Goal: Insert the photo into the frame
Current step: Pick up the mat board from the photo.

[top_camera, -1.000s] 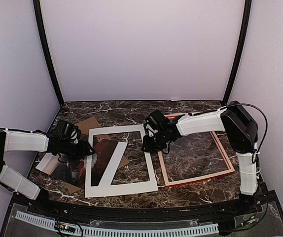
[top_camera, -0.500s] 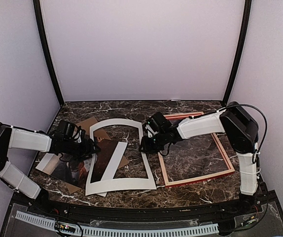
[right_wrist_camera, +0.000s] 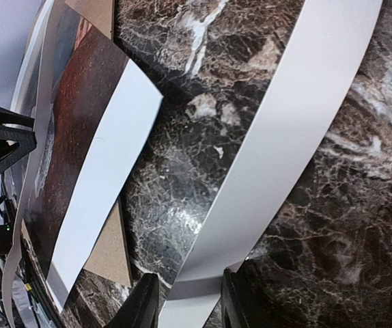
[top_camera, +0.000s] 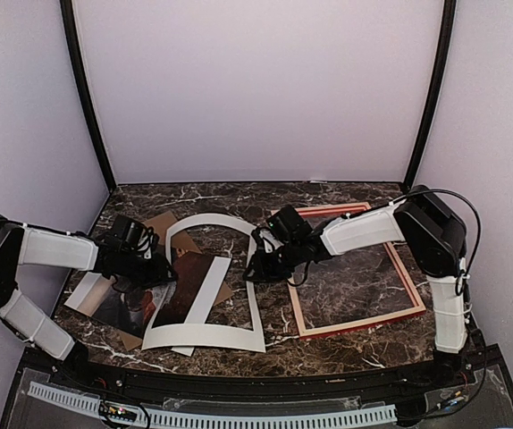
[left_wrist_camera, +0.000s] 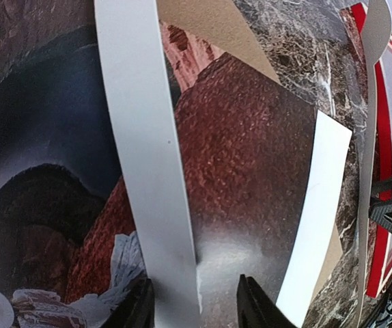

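Lilac walls closed in a dark, white-veined marble worktop. The red frame lay at right with bare marble showing through it. The white mat stood bowed between the 2 arms, over the photo, which lay face up at left, apart from the frame. The right pincer looked clamped on 1 mat band; the left pincer straddled the other, grip impossible to tell. The step was probably laying the mat over the photo; next, the photo would need 1 edge freed
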Robot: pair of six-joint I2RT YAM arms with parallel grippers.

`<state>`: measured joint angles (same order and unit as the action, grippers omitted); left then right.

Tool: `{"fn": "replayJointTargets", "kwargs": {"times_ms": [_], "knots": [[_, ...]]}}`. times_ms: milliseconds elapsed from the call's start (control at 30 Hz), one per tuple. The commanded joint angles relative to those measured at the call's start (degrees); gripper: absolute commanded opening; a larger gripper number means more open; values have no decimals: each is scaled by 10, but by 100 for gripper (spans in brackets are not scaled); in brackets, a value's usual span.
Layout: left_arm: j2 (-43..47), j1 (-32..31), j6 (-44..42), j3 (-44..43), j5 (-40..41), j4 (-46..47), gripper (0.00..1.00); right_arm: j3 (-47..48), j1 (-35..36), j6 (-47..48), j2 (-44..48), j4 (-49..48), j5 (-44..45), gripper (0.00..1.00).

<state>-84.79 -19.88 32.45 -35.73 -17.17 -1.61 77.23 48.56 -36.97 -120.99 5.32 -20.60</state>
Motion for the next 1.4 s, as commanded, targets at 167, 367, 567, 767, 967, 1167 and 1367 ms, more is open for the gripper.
{"fn": "replayJointTargets", "kwargs": {"times_ms": [167, 367, 567, 767, 967, 1167, 1367], "knots": [[-12, -21, -52, -21, 105, -98, 34, -15, -9, -11, -18, -21, -41, 32], [-17, -38, -66, -37, 157, -127, 26, -20, -13, -12, -16, -27, -48, 32], [-16, -40, -74, -44, 181, -133, 18, -22, -17, -12, -18, -32, -54, 34], [0, -40, -67, -37, 185, -124, 11, -25, -26, -5, -3, -18, -44, 42], [9, -40, -50, -24, 176, -101, 7, -32, -37, 14, 25, 16, -18, 48], [8, -39, -41, -15, 174, -83, 4, -40, -45, 29, 63, 42, 5, 50], [12, -39, -36, -12, 174, -79, 3, -53, -50, 35, 98, 62, 21, 51]]}}
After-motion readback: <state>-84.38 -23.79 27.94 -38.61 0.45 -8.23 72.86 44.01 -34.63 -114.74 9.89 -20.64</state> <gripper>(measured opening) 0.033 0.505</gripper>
